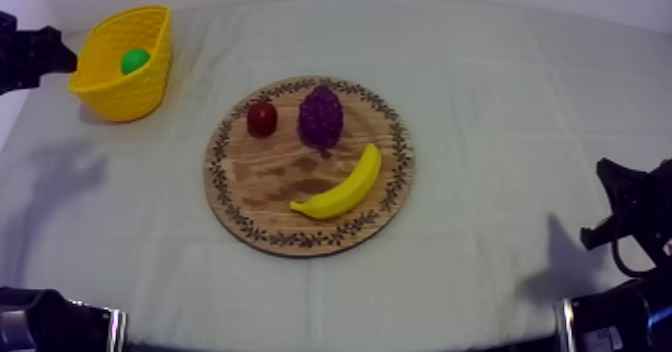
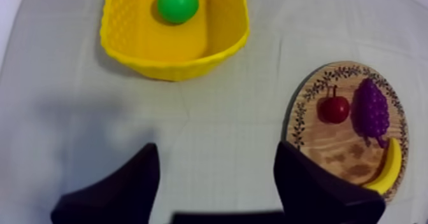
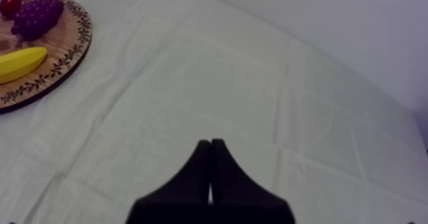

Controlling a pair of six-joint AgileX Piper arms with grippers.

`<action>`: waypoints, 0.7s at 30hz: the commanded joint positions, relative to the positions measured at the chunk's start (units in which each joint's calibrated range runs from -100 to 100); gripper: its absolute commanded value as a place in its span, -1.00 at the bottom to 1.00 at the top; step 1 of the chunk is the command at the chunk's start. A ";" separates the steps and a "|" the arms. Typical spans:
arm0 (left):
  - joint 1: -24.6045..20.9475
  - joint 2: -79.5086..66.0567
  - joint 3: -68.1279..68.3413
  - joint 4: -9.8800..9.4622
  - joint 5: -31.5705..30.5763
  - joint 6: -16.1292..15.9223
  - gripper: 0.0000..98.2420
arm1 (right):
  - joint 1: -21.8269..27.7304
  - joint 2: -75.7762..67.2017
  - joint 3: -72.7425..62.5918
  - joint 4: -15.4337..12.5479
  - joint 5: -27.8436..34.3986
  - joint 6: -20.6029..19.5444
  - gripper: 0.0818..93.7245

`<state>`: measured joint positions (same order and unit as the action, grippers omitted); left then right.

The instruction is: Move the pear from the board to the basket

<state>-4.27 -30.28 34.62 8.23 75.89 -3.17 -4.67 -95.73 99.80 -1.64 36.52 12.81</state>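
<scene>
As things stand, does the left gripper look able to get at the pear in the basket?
Probably yes: the left gripper is open close to the basket, and the pear lies uncovered inside, with nothing between them but the basket's wall.

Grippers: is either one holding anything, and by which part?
Nothing is held. The left gripper is open over the cloth, the right gripper shut on nothing; the pear lies in the yellow basket.
</scene>
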 commanded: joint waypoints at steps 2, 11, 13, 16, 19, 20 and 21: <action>-0.03 -4.14 5.40 0.04 -3.71 -0.38 0.24 | 0.00 -0.03 -0.02 0.01 0.02 0.01 -1.00; 0.21 -13.56 16.87 0.18 -13.04 -0.17 0.07 | 0.00 -0.03 -0.02 0.01 0.02 0.01 -1.00; 0.35 -15.78 19.68 0.19 -15.60 0.11 -0.03 | 0.00 -0.03 -0.02 0.01 0.02 0.01 -1.00; 0.76 -19.05 23.88 0.19 -19.50 0.76 -0.19 | 0.00 -0.03 -0.02 0.01 0.02 0.01 -1.00; 1.21 -22.38 27.90 0.27 -22.79 1.51 -0.41 | 0.00 -0.03 -0.02 0.01 0.02 0.01 -1.00; 1.23 -23.53 29.17 0.31 -23.58 1.75 -0.47 | 0.00 -0.03 -0.02 0.01 0.02 0.01 -1.00; 1.22 -24.64 30.45 0.33 -24.33 1.93 -0.53 | 0.00 -0.03 -0.02 0.01 0.02 0.01 -1.00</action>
<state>-3.04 -53.09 62.46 8.53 52.70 -1.39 -4.67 -95.73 99.80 -1.64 36.52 12.81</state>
